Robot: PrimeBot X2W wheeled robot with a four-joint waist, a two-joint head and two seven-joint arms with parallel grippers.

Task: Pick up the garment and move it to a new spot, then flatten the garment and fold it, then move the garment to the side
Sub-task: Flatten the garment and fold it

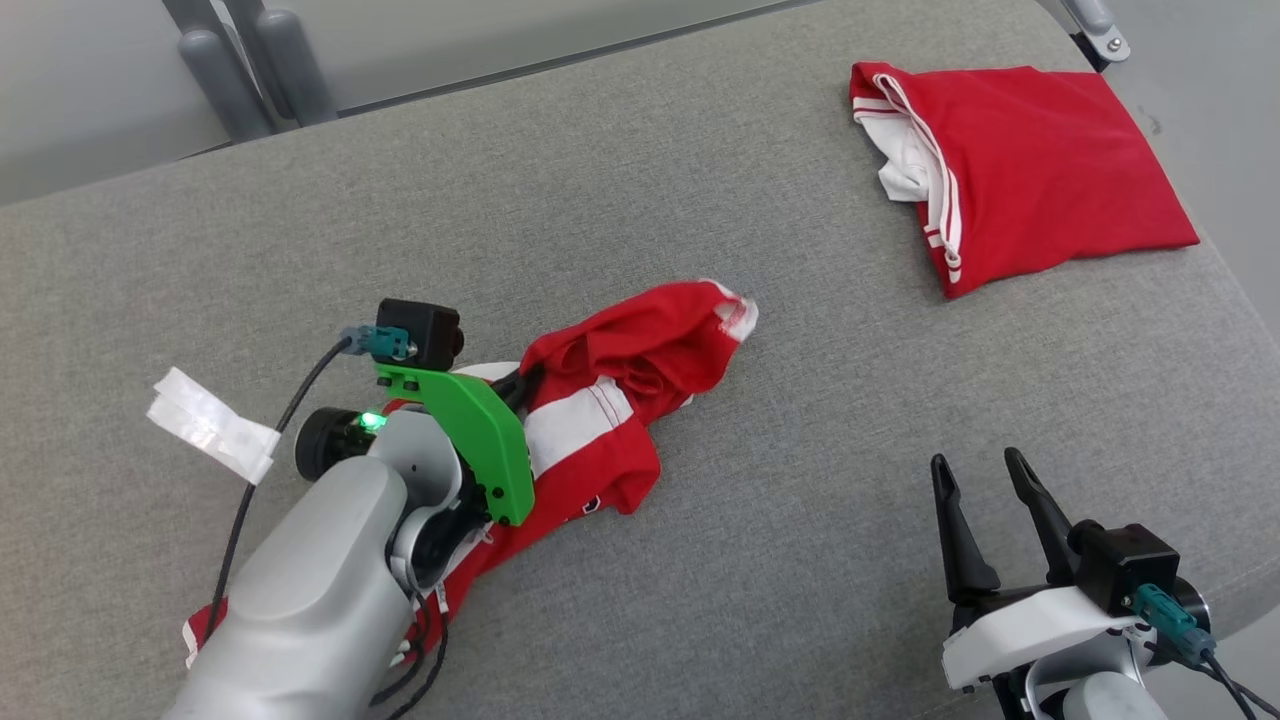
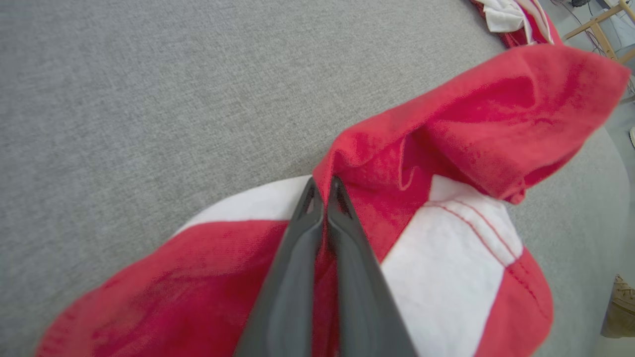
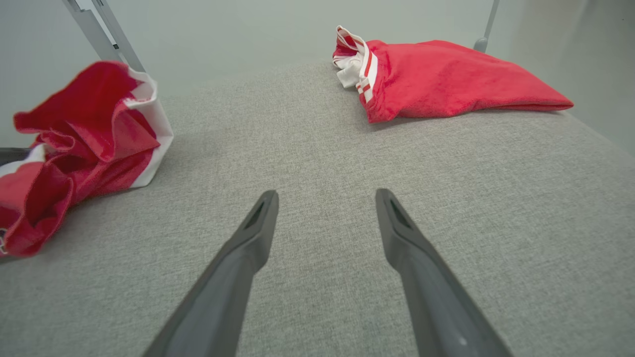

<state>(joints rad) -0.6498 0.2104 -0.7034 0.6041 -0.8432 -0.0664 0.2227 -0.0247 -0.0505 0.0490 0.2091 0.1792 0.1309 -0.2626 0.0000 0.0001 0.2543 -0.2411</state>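
Observation:
A crumpled red and white garment (image 1: 640,350) lies bunched on the grey padded surface, left of centre. My left gripper (image 1: 517,386) is shut on a fold of it; in the left wrist view the two dark fingers (image 2: 322,186) press together with red cloth (image 2: 446,124) pinched between them. The garment's tail runs back under my left forearm. My right gripper (image 1: 975,462) stands open at the lower right, apart from the garment, with nothing between its fingers (image 3: 325,198). From the right wrist the garment (image 3: 84,144) rises at the far left.
A second red and white garment (image 1: 1030,160), folded, lies at the far right corner (image 3: 446,74). A strip of white tape (image 1: 210,420) sits at the left. The grey surface (image 1: 700,150) ends at the right and far edges; grey frame legs (image 1: 250,70) stand behind.

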